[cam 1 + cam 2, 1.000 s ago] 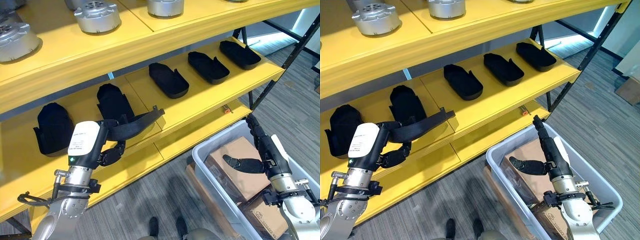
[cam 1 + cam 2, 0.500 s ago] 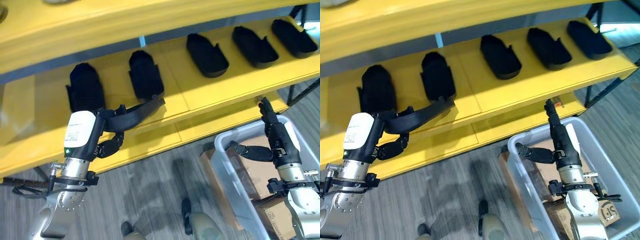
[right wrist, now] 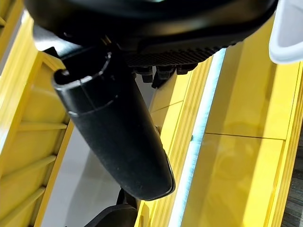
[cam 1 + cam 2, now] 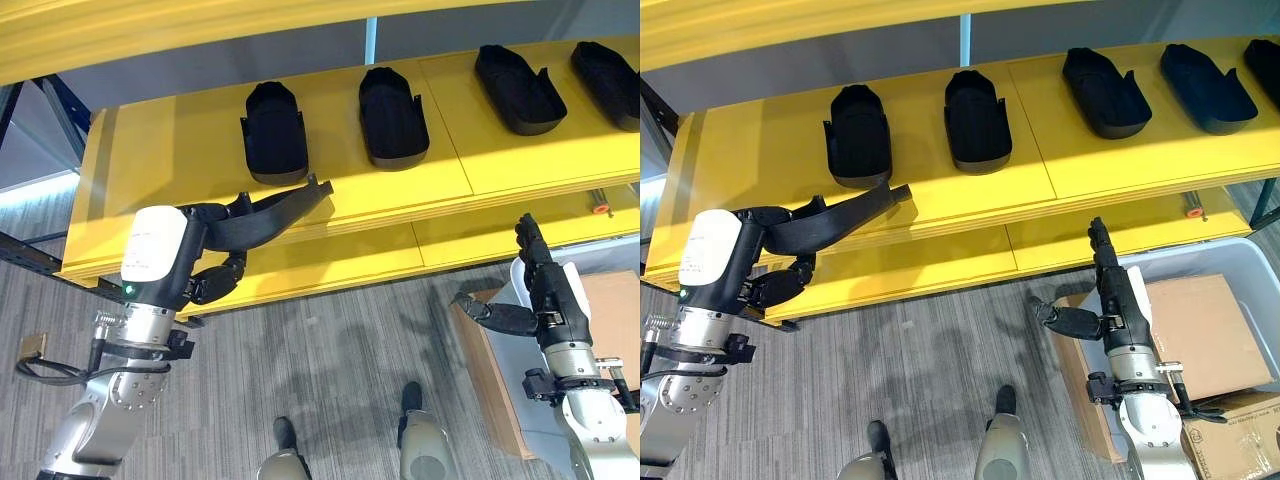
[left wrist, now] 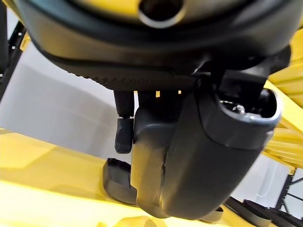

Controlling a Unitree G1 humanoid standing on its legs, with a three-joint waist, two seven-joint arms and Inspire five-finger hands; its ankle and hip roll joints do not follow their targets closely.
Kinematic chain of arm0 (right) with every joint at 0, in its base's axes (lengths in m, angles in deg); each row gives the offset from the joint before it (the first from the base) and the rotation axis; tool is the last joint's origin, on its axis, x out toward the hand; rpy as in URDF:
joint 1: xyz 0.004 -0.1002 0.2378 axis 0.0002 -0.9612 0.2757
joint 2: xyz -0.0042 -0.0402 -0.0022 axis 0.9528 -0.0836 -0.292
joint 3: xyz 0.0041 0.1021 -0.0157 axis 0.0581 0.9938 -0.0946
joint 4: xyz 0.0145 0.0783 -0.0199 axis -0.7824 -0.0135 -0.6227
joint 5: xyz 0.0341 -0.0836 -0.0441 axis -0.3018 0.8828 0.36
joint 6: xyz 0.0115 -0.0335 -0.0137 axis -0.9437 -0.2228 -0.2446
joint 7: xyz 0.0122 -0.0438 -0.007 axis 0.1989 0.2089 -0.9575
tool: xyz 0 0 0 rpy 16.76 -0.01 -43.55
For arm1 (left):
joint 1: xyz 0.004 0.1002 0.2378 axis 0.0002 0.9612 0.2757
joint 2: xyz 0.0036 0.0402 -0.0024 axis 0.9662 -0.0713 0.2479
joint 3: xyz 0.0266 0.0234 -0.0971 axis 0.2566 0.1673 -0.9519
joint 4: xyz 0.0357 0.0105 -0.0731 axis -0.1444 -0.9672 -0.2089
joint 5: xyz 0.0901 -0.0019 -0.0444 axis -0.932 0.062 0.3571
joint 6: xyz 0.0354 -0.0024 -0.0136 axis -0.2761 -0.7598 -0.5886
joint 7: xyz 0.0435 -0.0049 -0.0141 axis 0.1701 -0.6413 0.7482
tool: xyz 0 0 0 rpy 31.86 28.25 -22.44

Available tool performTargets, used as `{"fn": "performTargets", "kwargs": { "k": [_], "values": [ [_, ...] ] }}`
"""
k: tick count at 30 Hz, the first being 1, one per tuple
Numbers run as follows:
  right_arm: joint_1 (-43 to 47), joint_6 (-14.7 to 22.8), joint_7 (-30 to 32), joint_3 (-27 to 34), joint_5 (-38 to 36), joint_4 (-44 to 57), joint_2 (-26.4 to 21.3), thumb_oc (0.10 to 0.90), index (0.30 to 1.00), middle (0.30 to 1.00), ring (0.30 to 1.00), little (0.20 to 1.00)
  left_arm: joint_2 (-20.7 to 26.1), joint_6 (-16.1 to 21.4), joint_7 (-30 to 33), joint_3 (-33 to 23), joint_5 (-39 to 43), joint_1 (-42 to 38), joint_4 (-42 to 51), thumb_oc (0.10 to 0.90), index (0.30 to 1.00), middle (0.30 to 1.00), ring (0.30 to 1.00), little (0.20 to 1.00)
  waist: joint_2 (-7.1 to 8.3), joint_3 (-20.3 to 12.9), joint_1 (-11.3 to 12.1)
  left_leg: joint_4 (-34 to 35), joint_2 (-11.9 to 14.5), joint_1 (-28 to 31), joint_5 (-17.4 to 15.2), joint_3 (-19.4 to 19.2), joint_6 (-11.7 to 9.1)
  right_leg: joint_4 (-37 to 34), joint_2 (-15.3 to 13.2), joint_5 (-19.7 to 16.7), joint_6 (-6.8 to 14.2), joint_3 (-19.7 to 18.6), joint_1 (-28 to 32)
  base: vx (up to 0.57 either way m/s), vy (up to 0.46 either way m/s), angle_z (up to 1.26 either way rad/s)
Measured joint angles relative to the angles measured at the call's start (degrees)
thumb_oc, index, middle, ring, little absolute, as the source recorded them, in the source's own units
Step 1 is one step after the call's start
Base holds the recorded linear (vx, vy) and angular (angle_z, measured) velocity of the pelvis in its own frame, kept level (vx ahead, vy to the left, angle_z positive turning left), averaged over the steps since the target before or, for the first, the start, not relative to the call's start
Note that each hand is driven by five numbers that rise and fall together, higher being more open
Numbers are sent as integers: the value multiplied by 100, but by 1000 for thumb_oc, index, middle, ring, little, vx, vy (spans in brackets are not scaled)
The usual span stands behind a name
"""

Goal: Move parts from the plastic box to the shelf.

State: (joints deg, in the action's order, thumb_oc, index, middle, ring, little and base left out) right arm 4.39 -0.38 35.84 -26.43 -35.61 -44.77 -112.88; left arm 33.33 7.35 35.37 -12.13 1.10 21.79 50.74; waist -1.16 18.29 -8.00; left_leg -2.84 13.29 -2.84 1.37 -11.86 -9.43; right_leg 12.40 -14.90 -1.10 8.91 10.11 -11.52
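Note:
My left hand (image 4: 212, 284) is shut on a long black curved part (image 4: 270, 212), thumb beneath and fingers curled above. The part's tip reaches over the front edge of the yellow shelf (image 4: 165, 150), just before the leftmost black part (image 4: 274, 136) lying there. More black parts (image 4: 393, 118) (image 4: 518, 90) lie in a row further right on the same shelf. My right hand (image 4: 545, 292) hangs open and holds nothing, fingers straight, thumb stuck out, at the left edge of the plastic box (image 4: 1230, 250) on the floor.
Cardboard boxes (image 4: 1205, 330) lie inside the plastic box. A lower yellow ledge (image 4: 330, 265) runs under the shelf, with a small orange item (image 4: 600, 208) at its right. Bare shelf surface lies left of the leftmost part. A dark frame post (image 4: 45, 105) stands at the shelf's left end.
The whole picture has swung toward the shelf's left end, so the camera moved. My left hand keeps its hold on the black part; the right hand is now beside the box's edge.

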Motion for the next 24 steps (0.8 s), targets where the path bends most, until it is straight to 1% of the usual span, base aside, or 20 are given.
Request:
{"fn": "performTargets", "kwargs": {
  "k": [4, 6, 9, 11, 12, 14, 15, 16, 17, 18, 19, 20, 21, 22, 23, 24],
  "values": [
    [-24, -18, -3, 21, 1, 0, 1, 900, 1000, 1000, 1000, 1000, -4, 7, -2, 25, -4, -4, 31, 400, 300, 300, 300, 300, 0, -7, 5, 16, 0, 51, -8, 52, 12, -176, 13, -60, 10, 97, 180, 92, 81, 9],
    [-22, -41, -7, 23, 0, 0, -1, 900, 1000, 1000, 1000, 1000, -41, 4, -4, 24, -5, 28, 32, 400, 300, 300, 300, 300, 4, -17, 31, 42, -5, 107, -13, 107, 18, -328, 18, -97, 23, 183, 364, 44, 75, 14],
    [18, -41, -16, 26, -1, 3, 0, 900, 1000, 1000, 1000, 1000, -49, 1, -4, 23, -4, 27, 32, 400, 300, 300, 300, 300, 51, -68, 186, 14, -21, 77, -22, 151, 21, -423, 4, -133, 36, 240, 426, 21, 92, 11],
    [30, -41, -19, 26, -2, 3, -1, 900, 1000, 1000, 1000, 1000, -66, -1, -5, 23, -4, 31, 32, 400, 300, 300, 300, 300, 90, -92, 205, -45, -40, 7, -27, 268, 25, -431, -28, -140, 38, 313, 466, 23, 172, 21],
    [39, -42, -24, 26, -2, 3, 0, 900, 1000, 1000, 1000, 1000, -73, -3, -4, 23, -3, 31, 32, 400, 300, 300, 300, 300, 125, -114, 262, -96, -53, -33, -50, 292, 39, -433, -48, -140, 39, 314, 483, 28, 210, 18],
    [52, -45, -22, 27, -1, 4, 3, 900, 1000, 1000, 1000, 1000, -74, -5, -7, 23, -4, 24, 30, 400, 300, 300, 300, 300, 180, -146, 340, -388, -98, -162, -186, 345, 119, -422, -108, -153, 58, 318, 504, 25, 335, 11],
    [66, -46, -22, 27, 0, 5, 41, 900, 1000, 1000, 1000, 1000, -67, -12, -3, 22, -4, 20, 30, 400, 300, 300, 300, 300, 229, -183, 396, -552, -173, -238, -302, 351, 160, -421, -201, -172, 89, 323, 518, 15, 418, 12],
    [95, -46, -20, 26, 2, 5, 48, 900, 1000, 1000, 1000, 1000, -69, -13, 8, 22, -4, 16, 28, 400, 300, 300, 300, 300, 258, -200, 394, -714, -242, -322, -385, 379, 194, -402, -274, -178, 93, 309, 518, -9, 328, 13],
    [115, -49, -18, 26, 7, 5, 55, 900, 1000, 1000, 1000, 1000, -29, -13, 9, 22, -6, 8, 29, 400, 300, 300, 300, 300, 298, -228, 382, -937, -337, -409, -529, 391, 267, -403, -376, -213, 149, 282, 523, -30, 316, 10],
    [124, -50, -18, 17, 62, 7, 80, 900, 1000, 1000, 1000, 1000, 42, -17, 31, 18, -8, 6, 28, 400, 300, 300, 300, 300, 352, -265, 364, -1190, -450, -519, -667, 387, 338, -394, -492, -255, 150, 229, 509, -16, 324, 6],
    [146, -51, -12, 17, 116, 9, 92, 900, 1000, 1000, 1000, 1000, 94, -18, 50, 13, -10, 1, 28, 400, 300, 300, 300, 300, 372, -273, 370, -1352, -501, -583, -774, 375, 443, -392, -543, -333, 133, 183, 497, -8, 211, -4],
    [184, -57, -11, 9, 175, 9, 98, 900, 1000, 1000, 1000, 1000, 127, -21, 75, -2, -14, -1, 25, 400, 300, 300, 300, 300, 379, -283, 364, -1464, -534, -664, -844, 330, 456, -402, -584, -426, 82, 90, 471, 18, 381, -19],
    [253, -61, -8, -15, 209, 8, 122, 900, 1000, 1000, 1000, 1000, 153, -25, 99, -45, -25, -22, 21, 400, 300, 300, 300, 300, 396, -303, 366, -1641, -544, -725, -968, 261, 538, -417, -657, -617, -61, -9, 393, 17, 390, -33],
    [321, -83, -8, -47, 215, 8, 167, 900, 1000, 1000, 1000, 1000, 196, -39, 114, -102, -61, -49, 7, 400, 300, 300, 300, 300, 402, -306, 369, -1889, -652, -821, -1111, 206, 731, -417, -662, -961, -395, 64, 331, 20, 384, -43],
    [345, -93, 3, -88, 215, 9, 219, 900, 1000, 1000, 1000, 1000, 277, -39, 114, -161, -83, -23, 2, 400, 300, 300, 300, 300, 394, -342, 373, -1870, -569, -813, -1126, 133, 720, -420, -658, -1148, -496, 24, 255, 76, 333, -44],
    [328, -92, -3, -109, 216, 15, 270, 900, 1000, 1000, 1000, 1000, 305, -42, 118, -240, -115, -29, -5, 400, 300, 300, 300, 300, 384, -382, 359, -1865, -553, -800, -1177, 56, 765, -427, -653, -1442, -606, 43, 199, 77, 324, -38]
  ]
}}
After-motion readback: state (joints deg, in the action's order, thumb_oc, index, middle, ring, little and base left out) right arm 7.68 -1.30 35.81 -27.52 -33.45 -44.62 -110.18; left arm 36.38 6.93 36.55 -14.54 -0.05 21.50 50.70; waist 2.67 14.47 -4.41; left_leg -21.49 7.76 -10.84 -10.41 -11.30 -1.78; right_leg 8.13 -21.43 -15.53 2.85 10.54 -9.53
